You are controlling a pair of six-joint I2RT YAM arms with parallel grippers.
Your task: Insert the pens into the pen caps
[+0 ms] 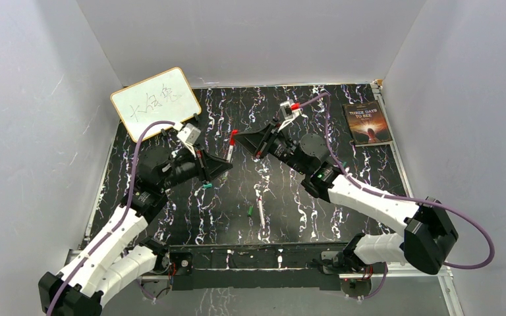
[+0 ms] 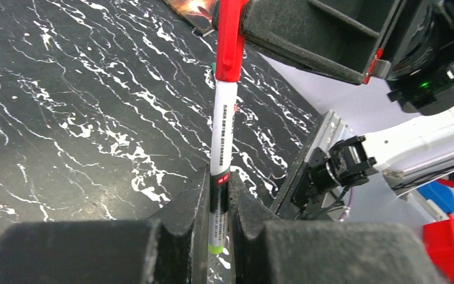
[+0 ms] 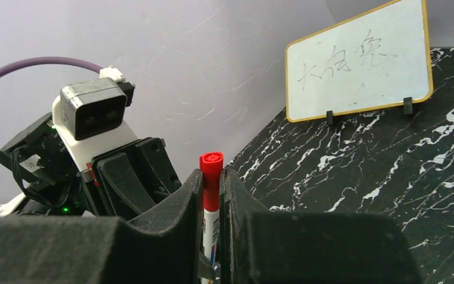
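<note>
- where's the pen now?
- lifted off the desk [image 1: 191, 217], between the two arms. the left fingers [image 2: 184, 216] are closed tight on the lower white barrel of the pen [image 2: 220, 136]. the right fingers [image 3: 184, 204] are clamped on the red cap [image 3: 211, 177] over its top end.
- why grip both?
- i'd guess one steadies the barrel while the other presses the cap along the same line. i can't tell if it's fully seated.
- anything left?
- another pen [image 1: 261, 216] and a green cap [image 1: 250, 212] lie on the desk.
</note>
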